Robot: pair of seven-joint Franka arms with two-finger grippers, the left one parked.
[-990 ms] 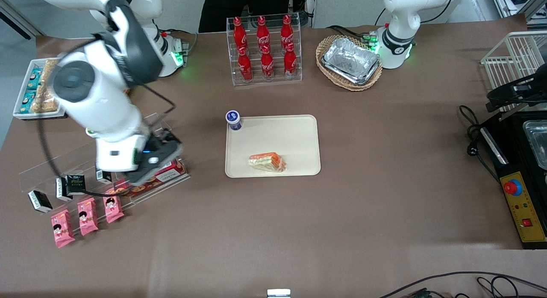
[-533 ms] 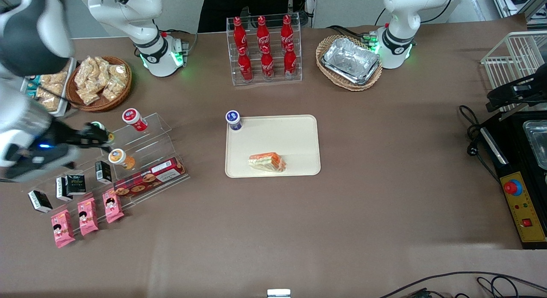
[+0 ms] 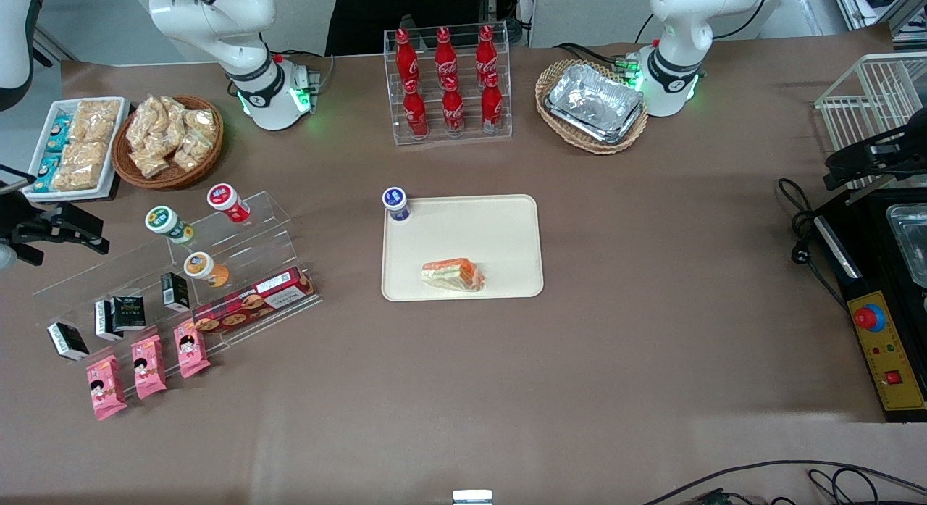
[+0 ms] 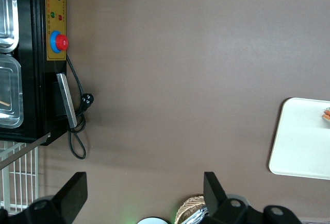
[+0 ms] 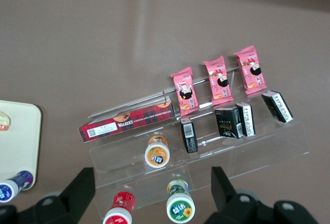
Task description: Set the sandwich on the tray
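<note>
The sandwich (image 3: 452,274), a wrapped wedge with orange and green layers, lies on the cream tray (image 3: 463,226), near the tray's edge closest to the front camera. The tray's corner also shows in the right wrist view (image 5: 18,136) and the left wrist view (image 4: 301,141). My gripper (image 3: 90,232) is open and empty. It hovers at the working arm's end of the table, above the clear shelf's upper step, far from the tray. In the right wrist view the gripper (image 5: 152,193) has its fingers spread wide over a red cup and a green cup.
A clear stepped shelf (image 3: 239,255) holds small cups, black boxes, a biscuit box and pink packets. A blue-lidded cup (image 3: 395,201) stands at the tray's corner. A cola rack (image 3: 447,85), a foil-tray basket (image 3: 592,103), a snack basket (image 3: 168,139) and a white snack tray (image 3: 72,146) stand farther back.
My arm has swung away from over the shelf toward the working arm's table end, uncovering the shelf, the snack basket and the white tray. The sandwich and tray have not moved.
</note>
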